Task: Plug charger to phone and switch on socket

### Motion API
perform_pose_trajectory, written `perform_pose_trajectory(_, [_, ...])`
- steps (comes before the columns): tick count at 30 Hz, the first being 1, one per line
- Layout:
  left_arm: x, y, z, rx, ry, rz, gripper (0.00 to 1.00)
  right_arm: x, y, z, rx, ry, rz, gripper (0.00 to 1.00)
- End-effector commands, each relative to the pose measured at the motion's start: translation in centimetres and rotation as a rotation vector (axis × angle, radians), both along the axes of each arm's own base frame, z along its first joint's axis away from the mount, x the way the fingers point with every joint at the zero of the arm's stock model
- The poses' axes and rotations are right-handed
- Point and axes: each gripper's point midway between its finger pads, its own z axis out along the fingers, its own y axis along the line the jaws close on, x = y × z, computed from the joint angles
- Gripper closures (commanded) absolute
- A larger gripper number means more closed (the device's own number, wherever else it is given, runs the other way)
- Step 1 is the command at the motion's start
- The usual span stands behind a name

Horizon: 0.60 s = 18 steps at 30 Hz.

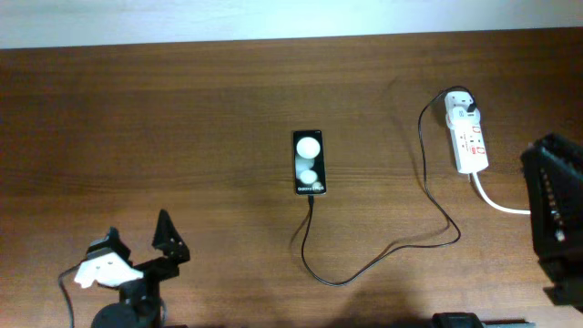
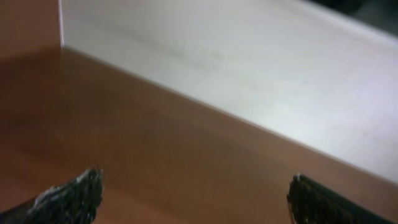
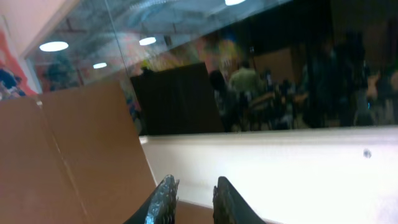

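The black phone (image 1: 309,162) lies flat at mid-table with two white glare spots on its screen. The thin black charger cable (image 1: 339,281) meets the phone's near edge, loops toward me, then runs right and up to a white plug (image 1: 460,102) seated in the far end of the white socket strip (image 1: 472,144), which has red marks. My left gripper (image 1: 138,235) is open and empty at the near left, far from the phone; the left wrist view shows its jaws (image 2: 196,200) wide apart over bare wood. My right gripper (image 3: 194,200) has its fingers close together with nothing between them, pointing at the back wall.
The strip's thick white cord (image 1: 499,204) runs right toward my right arm (image 1: 556,219) at the table's right edge. A white wall strip (image 2: 249,68) borders the table's far edge.
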Motion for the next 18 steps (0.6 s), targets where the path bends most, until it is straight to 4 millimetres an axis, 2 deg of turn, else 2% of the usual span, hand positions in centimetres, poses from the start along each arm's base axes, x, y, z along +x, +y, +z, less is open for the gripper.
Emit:
perform_pose_trajectory(1, [2.0, 0.1, -3.4, 0.012, 0.003, 0.004, 0.01, -1.9, -0.1, -0.6, -0.006, -0.061, -0.011, 0.77])
perform_pose_trajectory(3, [3.1, 0.2, -5.1, 0.013, -0.036, 0.004, 0.01, -3.4, -0.1, -1.2, -0.007, -0.123, -0.011, 0.77])
perform_pose_trajectory(6, [3.8, -0.1, -7.9, 0.036, -0.002, -0.013, 0.01, -5.5, 0.0, -1.7, -0.008, -0.203, -0.011, 0.77])
perform_pose_trajectory(9, [4.0, -2.2, -7.8, 0.253, 0.012, -0.157, 0.01, -6.2, 0.0, -1.7, -0.009, -0.226, -0.011, 0.77])
perform_pose_trajectory(14, [4.1, -2.2, -9.0, 0.249, 0.061, -0.163, 0.01, -6.2, 0.0, -1.7, -0.009, -0.226, -0.011, 0.77])
perform_pose_trajectory(18, [4.1, -2.2, -9.0, 0.248, 0.062, -0.163, 0.01, -6.2, 0.0, -1.7, -0.009, -0.227, -0.012, 0.76])
